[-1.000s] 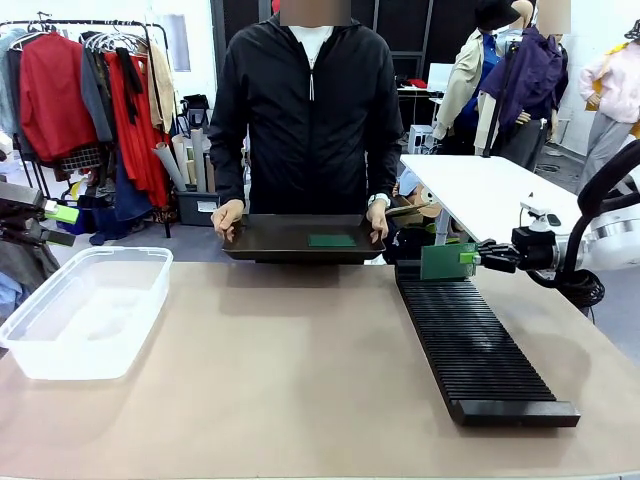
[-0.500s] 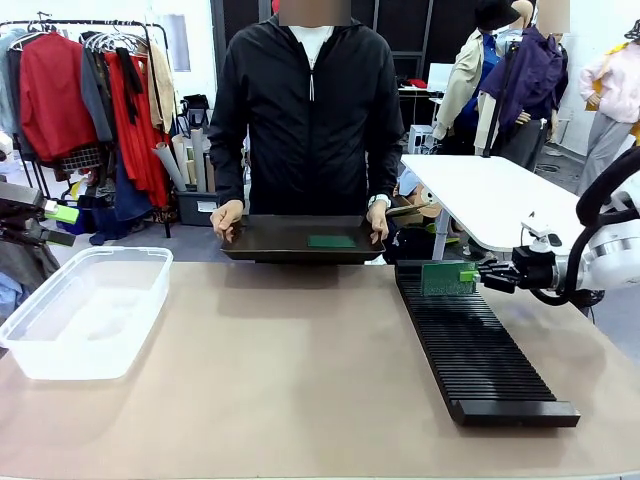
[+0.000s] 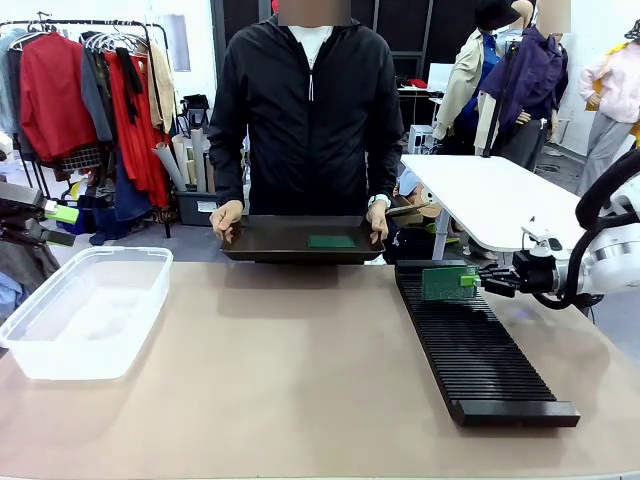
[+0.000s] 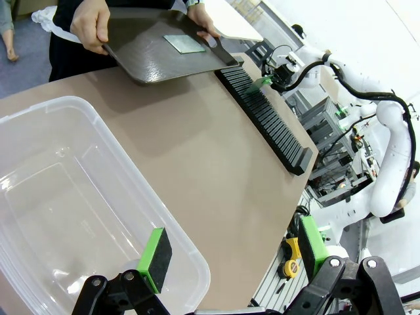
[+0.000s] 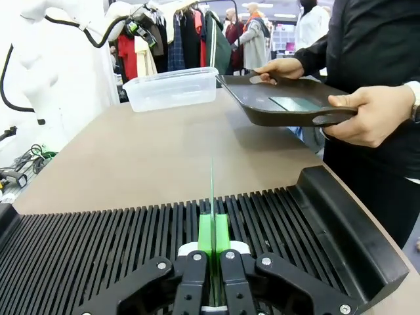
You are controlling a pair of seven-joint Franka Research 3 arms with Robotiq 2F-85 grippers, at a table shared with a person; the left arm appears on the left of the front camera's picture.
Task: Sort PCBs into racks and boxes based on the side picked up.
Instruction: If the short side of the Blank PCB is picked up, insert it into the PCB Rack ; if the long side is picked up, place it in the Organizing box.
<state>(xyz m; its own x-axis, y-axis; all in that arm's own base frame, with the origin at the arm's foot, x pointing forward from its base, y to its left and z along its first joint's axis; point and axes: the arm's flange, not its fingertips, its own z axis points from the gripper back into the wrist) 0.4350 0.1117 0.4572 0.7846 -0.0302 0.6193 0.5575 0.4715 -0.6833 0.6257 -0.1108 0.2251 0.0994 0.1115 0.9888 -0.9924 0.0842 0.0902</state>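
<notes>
My right gripper [image 3: 470, 281] is shut on a green PCB [image 3: 447, 283], holding it upright on edge at the far end of the black rack [image 3: 470, 345]. In the right wrist view that PCB [image 5: 212, 197] shows edge-on between the closed fingers [image 5: 197, 269], its lower edge down among the rack's slots [image 5: 98, 236]. The person holds a dark brown tray [image 3: 270, 243] with another PCB [image 3: 331, 241] lying flat on it. My left gripper [image 4: 233, 252] hovers open over the clear box [image 4: 65, 197]; nothing is between its pads.
The clear box [image 3: 85, 310] stands at the table's left side, and nothing shows inside it. The person's hands [image 3: 227, 217] grip both ends of the tray at the far edge. Bare tabletop [image 3: 280, 370] lies between box and rack. A white table [image 3: 490, 195] stands behind on the right.
My right gripper has come down and slightly back with the PCB, from above the rack's far end to its slots. The left arm, tray and box have not moved.
</notes>
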